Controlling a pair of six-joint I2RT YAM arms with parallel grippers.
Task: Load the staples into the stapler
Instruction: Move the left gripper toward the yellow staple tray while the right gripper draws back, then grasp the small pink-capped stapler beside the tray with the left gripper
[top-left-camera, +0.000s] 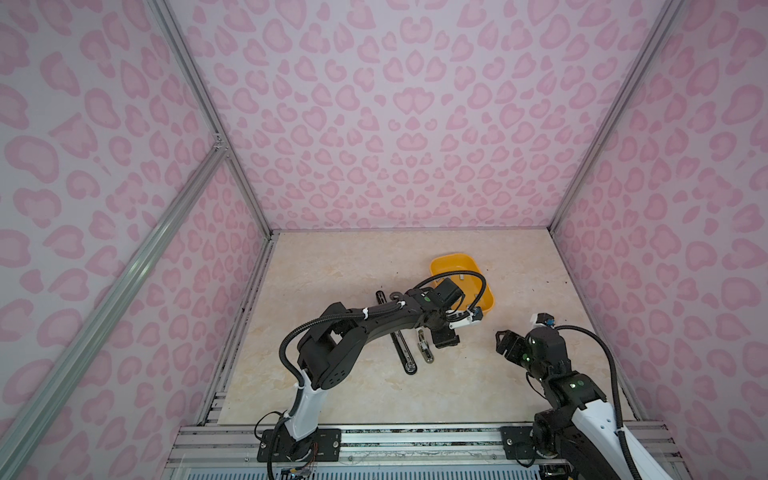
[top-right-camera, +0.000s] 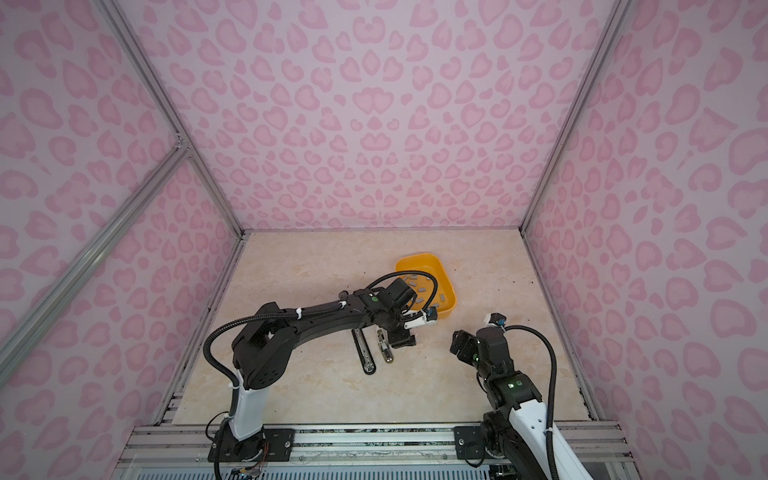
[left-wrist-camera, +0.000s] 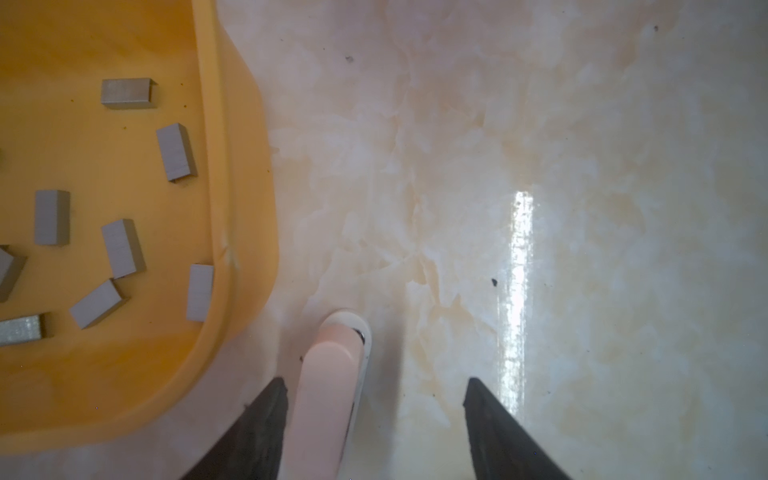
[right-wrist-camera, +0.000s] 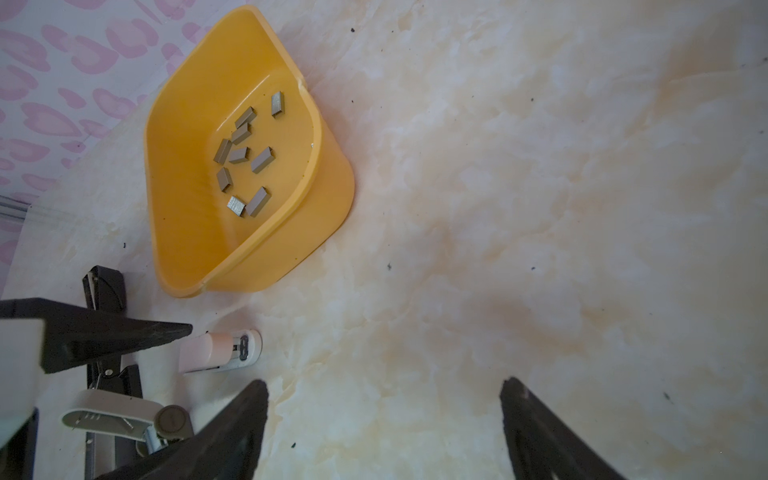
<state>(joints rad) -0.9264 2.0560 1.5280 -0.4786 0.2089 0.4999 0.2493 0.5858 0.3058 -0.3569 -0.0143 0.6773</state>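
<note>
Several short grey staples (right-wrist-camera: 262, 160) lie loose in a yellow bin (right-wrist-camera: 332, 208) at the middle back of the table, also seen in the left wrist view (left-wrist-camera: 174, 151). A small pink stapler (left-wrist-camera: 328, 395) lies on the table beside the bin, between the fingers of my left gripper (left-wrist-camera: 376, 386). That gripper is open: the stapler sits close to one finger, with a clear gap to the other. In the top views the left gripper (top-left-camera: 445, 338) hides the pink stapler. My right gripper (right-wrist-camera: 382, 415) is open over bare table, to the right (top-left-camera: 500, 340).
A white stapler (right-wrist-camera: 116, 411), swung open, and a long black stapler (top-left-camera: 401, 351) lie just left of the left gripper. The bin's rim (top-left-camera: 453, 259) stands behind the left wrist. Pink patterned walls enclose the table on three sides.
</note>
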